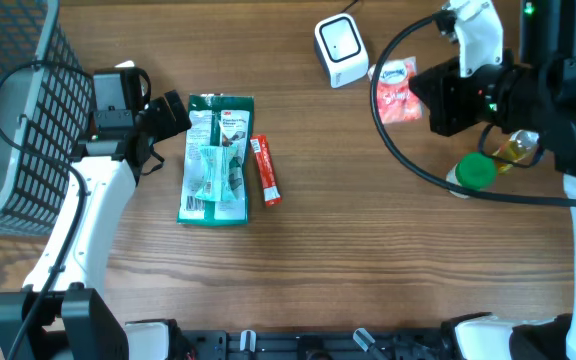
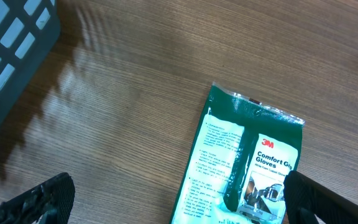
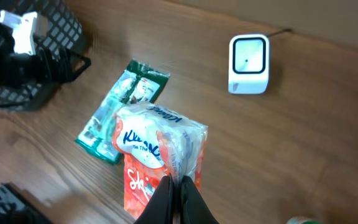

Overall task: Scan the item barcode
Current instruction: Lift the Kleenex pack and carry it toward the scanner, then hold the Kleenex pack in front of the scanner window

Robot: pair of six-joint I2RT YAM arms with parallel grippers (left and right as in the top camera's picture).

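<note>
Red-and-white tissue pack [image 3: 157, 146] hangs gripped by one edge near the white scanner [image 3: 248, 62].

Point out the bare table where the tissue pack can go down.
Widest bare wood: centre table, bordered by the red stick packet, the scanner and the green-capped bottle. Also the near strip below the glove pack. Crowded: between basket and glove pack, where the left end effector hovers.

Left arm [image 1: 83, 215]: smooth white shell link, black wrist block, black left gripper [image 1: 181, 113] with matte, rough-textured fingertips [image 2: 39, 199]. A thin black cable [image 1: 3, 85] loops off the wrist. Right arm [image 1: 478, 35]: white shell, then a bulky black housing carrying a small green light [image 1: 489, 97]; a thicker black cable [image 1: 403, 150] arcs from it. Right gripper [image 3: 178, 196]: dark, slim, tapered fingers. Black base [image 1: 58, 320] at the tabletop's near edge.
</note>
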